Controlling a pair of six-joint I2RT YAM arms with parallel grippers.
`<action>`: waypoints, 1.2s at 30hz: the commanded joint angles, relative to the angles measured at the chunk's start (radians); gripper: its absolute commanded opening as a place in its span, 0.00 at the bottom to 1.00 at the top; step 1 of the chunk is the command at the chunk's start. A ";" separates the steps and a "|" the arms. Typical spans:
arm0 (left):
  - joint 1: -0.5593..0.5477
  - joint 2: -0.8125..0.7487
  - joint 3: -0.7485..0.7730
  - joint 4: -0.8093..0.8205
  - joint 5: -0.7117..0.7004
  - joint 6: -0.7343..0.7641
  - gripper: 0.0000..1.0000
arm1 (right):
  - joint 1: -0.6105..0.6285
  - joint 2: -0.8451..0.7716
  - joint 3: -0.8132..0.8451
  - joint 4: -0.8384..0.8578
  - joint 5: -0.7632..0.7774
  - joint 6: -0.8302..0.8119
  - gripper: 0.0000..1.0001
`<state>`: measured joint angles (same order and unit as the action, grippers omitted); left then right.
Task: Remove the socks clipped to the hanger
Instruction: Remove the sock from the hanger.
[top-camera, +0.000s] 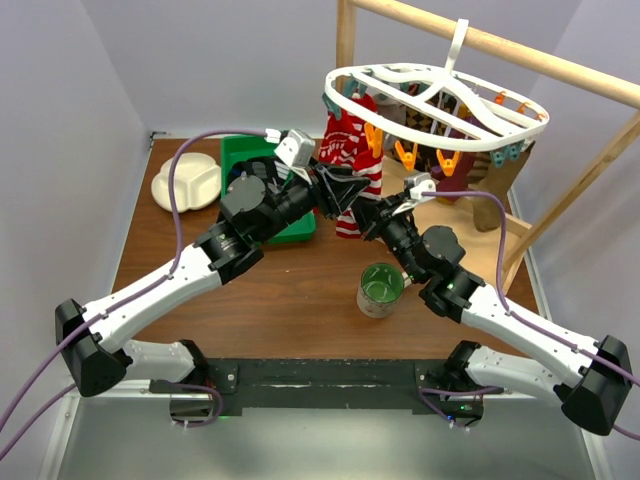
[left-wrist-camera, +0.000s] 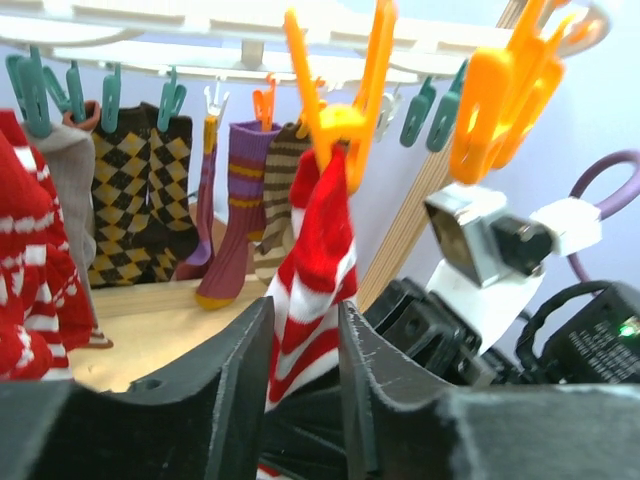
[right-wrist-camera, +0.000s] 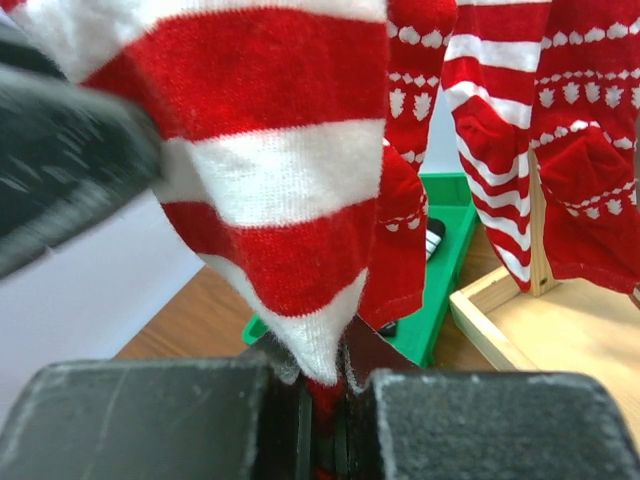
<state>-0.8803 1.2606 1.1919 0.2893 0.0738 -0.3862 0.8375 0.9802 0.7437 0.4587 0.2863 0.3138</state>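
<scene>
Nearest stands the green cup (top-camera: 381, 287), at 6 o'clock of the two grippers. The right gripper (right-wrist-camera: 325, 405) is clamped tight on the lower end of the red-and-white striped sock (right-wrist-camera: 290, 190). The left gripper (left-wrist-camera: 305, 315) has its jaws part open astride that sock higher up; whether its pads touch the fabric is unclear. The sock hangs from an orange clip (left-wrist-camera: 335, 125) on the white hanger (top-camera: 430, 105), at 1 o'clock over the table (top-camera: 300, 290), with argyle socks (left-wrist-camera: 140, 200) clipped beyond
</scene>
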 joint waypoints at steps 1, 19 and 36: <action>-0.005 0.002 0.077 0.024 0.015 0.000 0.43 | 0.000 -0.014 0.002 0.002 -0.004 0.002 0.00; -0.005 0.115 0.307 -0.035 -0.054 0.090 0.57 | 0.003 0.000 0.031 -0.017 -0.013 -0.008 0.00; -0.005 0.155 0.345 0.022 -0.072 0.083 0.55 | 0.000 0.023 0.059 -0.029 -0.029 -0.016 0.00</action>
<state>-0.8806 1.4105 1.4849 0.2481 0.0143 -0.3202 0.8375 0.9958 0.7536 0.4164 0.2676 0.3096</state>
